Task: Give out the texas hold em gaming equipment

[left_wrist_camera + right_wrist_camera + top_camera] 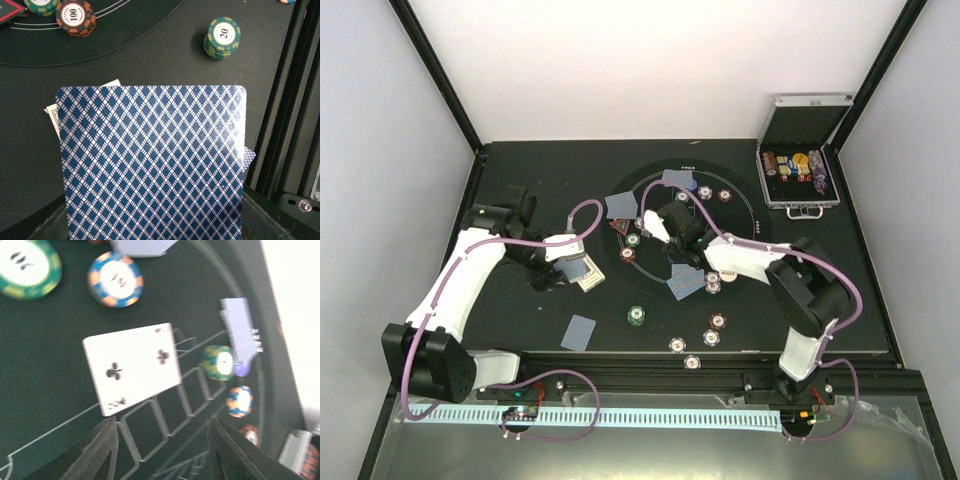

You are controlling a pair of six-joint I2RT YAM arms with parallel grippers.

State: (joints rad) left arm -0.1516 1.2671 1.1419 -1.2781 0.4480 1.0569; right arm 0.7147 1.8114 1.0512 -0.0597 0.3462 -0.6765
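- left gripper point(570, 266) is clenched on a blue diamond-backed playing card point(150, 165), and the card fills its wrist view, fingers hidden behind it
- a pale face-up card point(52, 114) peeks out just under the held one
- further on, a green stack of poker chips marked 20 point(223, 36) stands on the black table point(520, 330), off the round black mat point(130, 35)
- a red-brown chip marked 100 point(75, 17) sits on that mat
- right gripper point(161, 427) hangs released, fingers spread wide, over the mat
- a face-up two of clubs point(132, 367) lies flat just beyond its fingertips
- a blue-and-orange chip point(115, 279) sits near that card
- a silver metal case point(800, 165) stands open at the far right
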